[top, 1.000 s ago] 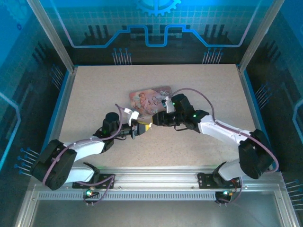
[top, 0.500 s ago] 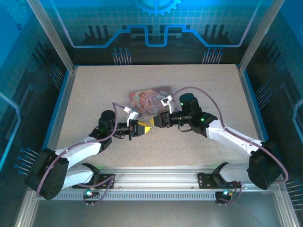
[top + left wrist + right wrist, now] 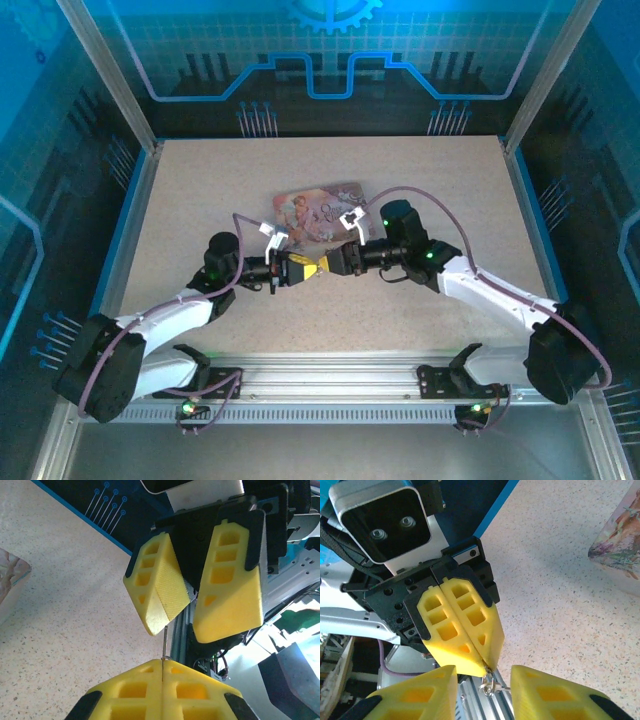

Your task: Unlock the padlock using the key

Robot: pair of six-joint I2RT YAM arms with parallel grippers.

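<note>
Metal loop (image 3: 488, 685) pokes from the closed left gripper (image 3: 484, 664); the rest is pinched out of sight, identity unclear. Tin (image 3: 620, 545) cut by the frame edge. From above, the loop is too small to make out.

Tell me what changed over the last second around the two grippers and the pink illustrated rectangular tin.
The left gripper mainly rose. The right gripper shifted toward the near edge as its arm stretched out. They now meet tip to tip, the right jaws open around a thin silvery metal piece sticking out of the shut left jaws. The pink illustrated rectangular tin stayed put on the speckled table.
</note>
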